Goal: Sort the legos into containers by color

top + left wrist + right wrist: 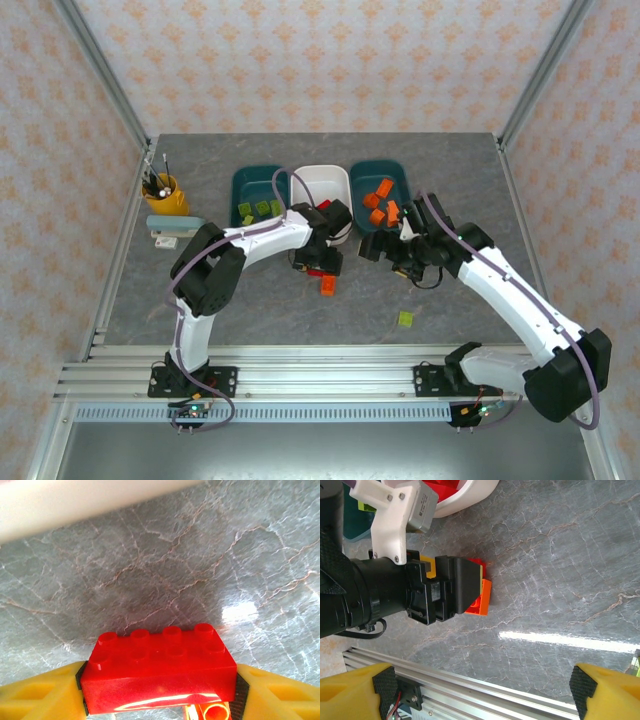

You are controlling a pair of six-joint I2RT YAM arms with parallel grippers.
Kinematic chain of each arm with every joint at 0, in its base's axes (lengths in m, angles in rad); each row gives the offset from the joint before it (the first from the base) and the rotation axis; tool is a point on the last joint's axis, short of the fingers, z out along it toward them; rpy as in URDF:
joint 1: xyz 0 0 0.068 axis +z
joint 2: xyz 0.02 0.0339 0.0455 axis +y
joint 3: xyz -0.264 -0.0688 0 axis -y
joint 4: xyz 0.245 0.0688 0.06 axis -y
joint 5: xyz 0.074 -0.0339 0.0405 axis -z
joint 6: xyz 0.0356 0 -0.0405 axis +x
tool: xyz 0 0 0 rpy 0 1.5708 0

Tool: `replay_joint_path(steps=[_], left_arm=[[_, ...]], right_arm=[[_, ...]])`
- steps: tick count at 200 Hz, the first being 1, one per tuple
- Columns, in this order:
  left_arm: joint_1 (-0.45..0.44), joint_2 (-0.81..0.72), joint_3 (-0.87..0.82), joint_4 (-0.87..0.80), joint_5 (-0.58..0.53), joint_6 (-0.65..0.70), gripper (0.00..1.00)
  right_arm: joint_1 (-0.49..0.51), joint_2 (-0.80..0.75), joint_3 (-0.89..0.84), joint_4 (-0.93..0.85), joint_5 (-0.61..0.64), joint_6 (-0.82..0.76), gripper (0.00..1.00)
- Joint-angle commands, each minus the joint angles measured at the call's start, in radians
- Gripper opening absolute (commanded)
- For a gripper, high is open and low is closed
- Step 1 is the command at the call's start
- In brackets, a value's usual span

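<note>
pads (241, 694) grip red brick (157, 675) near white tray (75, 505)

Left tray (240, 180), middle tray (322, 182) and right tray (400, 172) are sitting side by side at the back of the table (480, 200), a brick cluster (262, 209) lying in the left tray, a brick pile (382, 203) in the right tray. Pen cup (166, 196) is standing left of the left tray. Just before the middle tray the left gripper (318, 270) is straddling a clamped brick (157, 672), pads touching both ends, a second brick (326, 285) lying against its near side. Lone brick (405, 319) is lying well apart, front-right
</note>
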Motion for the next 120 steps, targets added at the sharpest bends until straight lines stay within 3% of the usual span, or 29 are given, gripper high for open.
replay_joint_path(steps=[1,70,120], left_arm=[[-0.002,0.016,0.020,-0.005,-0.038,-0.012,0.66],[-0.002,-0.115,0.052,-0.087,-0.083,-0.067,0.59],[0.054,-0.154,0.221,-0.167,-0.078,-0.077,0.59]], right_arm=[[0.007,-0.016,-0.012,0.012,-0.003,0.012,0.91],[0.007,-0.028,0.006,0.011,0.014,-0.007,0.90],[0.007,-0.104,0.026,0.138,0.063,-0.015,0.90]])
